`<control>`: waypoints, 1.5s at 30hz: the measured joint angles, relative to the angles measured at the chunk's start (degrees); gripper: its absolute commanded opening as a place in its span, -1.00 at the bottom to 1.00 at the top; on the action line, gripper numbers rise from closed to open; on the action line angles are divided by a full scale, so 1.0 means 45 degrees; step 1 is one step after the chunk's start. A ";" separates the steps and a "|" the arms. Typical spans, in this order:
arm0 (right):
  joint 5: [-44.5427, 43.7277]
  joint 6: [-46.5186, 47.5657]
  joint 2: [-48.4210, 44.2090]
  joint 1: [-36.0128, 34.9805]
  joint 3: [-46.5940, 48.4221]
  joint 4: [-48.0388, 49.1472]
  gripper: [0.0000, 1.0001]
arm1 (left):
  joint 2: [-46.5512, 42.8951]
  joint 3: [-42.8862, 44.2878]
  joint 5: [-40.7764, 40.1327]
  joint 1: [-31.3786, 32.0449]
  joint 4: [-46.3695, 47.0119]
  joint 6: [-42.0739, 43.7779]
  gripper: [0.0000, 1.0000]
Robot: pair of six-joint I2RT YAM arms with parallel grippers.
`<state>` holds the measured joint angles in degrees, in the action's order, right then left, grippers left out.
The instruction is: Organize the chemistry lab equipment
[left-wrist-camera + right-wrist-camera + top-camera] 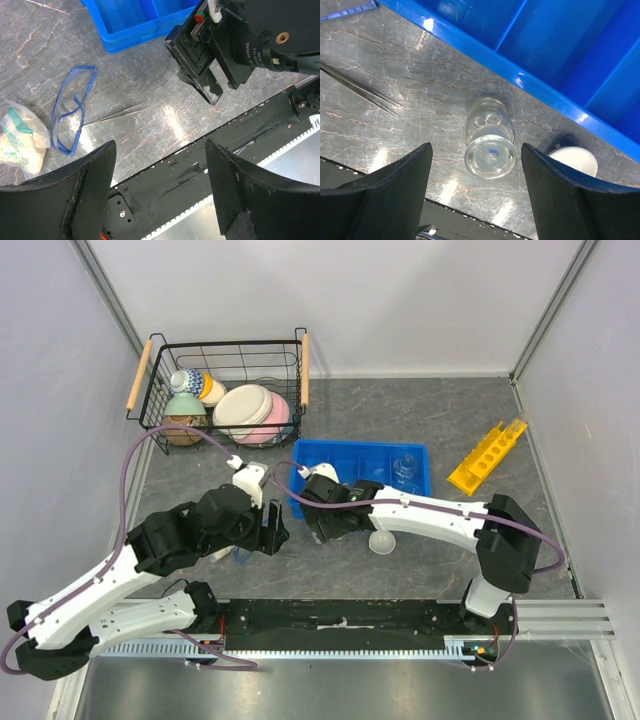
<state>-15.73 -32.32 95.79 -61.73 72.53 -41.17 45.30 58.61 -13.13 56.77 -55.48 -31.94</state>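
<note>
One flask (489, 142) on table (410, 75), one white dish (576, 161)

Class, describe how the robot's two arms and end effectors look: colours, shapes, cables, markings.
The left arm and right arm have white links between bulky black joint housings, each trailed by a purple cable. The left end effector and right end effector each have two broad black wedge-shaped fingers with scuffed edges. The right one's black body bears small white lettering and a red dot.

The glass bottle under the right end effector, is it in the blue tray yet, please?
Out. The glass bottle rests on the grey table, just outside the rim of the blue tray.
</note>
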 measured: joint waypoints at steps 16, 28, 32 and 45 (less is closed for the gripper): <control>-0.0631 -0.0175 0.0923 -0.0126 0.0102 -0.0024 0.60 | -0.0364 -0.0039 0.0019 0.0000 -0.0034 0.0010 0.58; -0.0971 -0.0253 0.1180 -0.0121 0.0107 -0.0010 0.50 | -0.0228 -0.0044 0.0019 0.0000 -0.0029 0.0015 0.57; -0.1010 -0.0257 0.1180 -0.0063 0.0097 0.0019 0.50 | -0.0121 -0.0044 0.0034 0.0000 -0.0029 0.0015 0.57; -0.0884 -0.0253 0.1180 0.0214 -0.0403 0.0432 0.30 | 0.0379 -0.0044 0.0039 0.0000 -0.0029 0.0019 0.57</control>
<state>-19.70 -33.45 101.10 -60.77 70.72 -39.22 47.00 58.41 -12.95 56.77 -55.61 -31.86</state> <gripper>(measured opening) 0.700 0.786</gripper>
